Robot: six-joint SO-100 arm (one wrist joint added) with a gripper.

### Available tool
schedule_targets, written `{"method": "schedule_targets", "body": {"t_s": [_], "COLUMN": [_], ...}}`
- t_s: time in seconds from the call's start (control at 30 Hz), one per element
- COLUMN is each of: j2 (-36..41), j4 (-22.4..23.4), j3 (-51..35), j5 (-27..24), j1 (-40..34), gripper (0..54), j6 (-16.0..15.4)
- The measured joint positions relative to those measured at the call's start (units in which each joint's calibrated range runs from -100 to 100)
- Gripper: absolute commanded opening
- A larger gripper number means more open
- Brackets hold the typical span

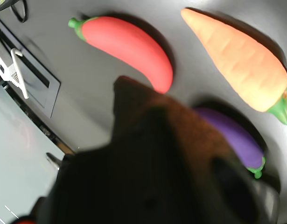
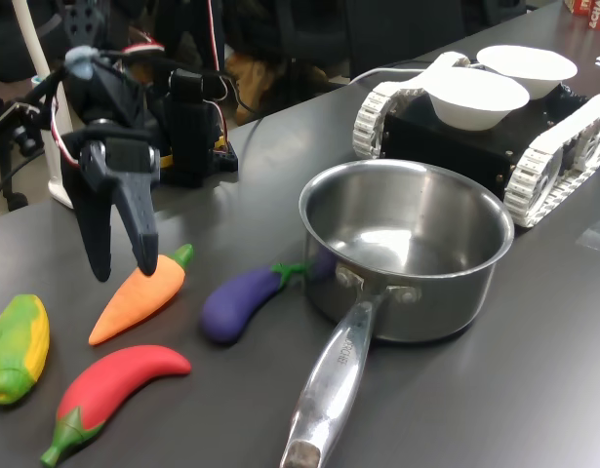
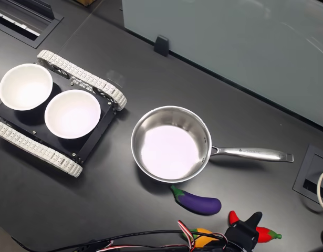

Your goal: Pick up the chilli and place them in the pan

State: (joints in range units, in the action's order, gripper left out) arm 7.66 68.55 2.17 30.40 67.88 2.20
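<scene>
The glossy red chilli (image 2: 119, 383) with its green stem cap lies on the dark table near the front at the first exterior view's left, and it also shows in the wrist view (image 1: 129, 46). My gripper (image 2: 124, 269) hangs open above the table, its tips over the orange carrot (image 2: 139, 297) and just behind the chilli, holding nothing. One dark finger (image 1: 134, 121) fills the wrist view, blurred. In the second exterior view the gripper (image 3: 248, 223) covers the chilli's (image 3: 267, 234) middle. The steel pan (image 2: 417, 312) stands empty, handle towards the front.
A purple eggplant (image 2: 246, 300) lies between the carrot and the pan. A green-yellow toy (image 2: 17, 346) sits at the first exterior view's far left. A tracked black vehicle (image 2: 548, 161) carrying two white bowls (image 2: 478, 96) stands behind the pan. A cable hatch (image 3: 313, 176) is set into the table.
</scene>
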Motion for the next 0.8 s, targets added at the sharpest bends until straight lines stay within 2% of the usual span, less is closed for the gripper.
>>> {"method": "schedule_targets", "body": {"t_s": [0.4,0.8], "j2": [-6.4,-13.9], "j4": [-2.4,-6.3], "j3": [0.0,-4.1], "j5": [1.4,1.9], "j1": [0.0,-2.1], "gripper": [34.1,33.7], "j6": [1.7,3.7]}}
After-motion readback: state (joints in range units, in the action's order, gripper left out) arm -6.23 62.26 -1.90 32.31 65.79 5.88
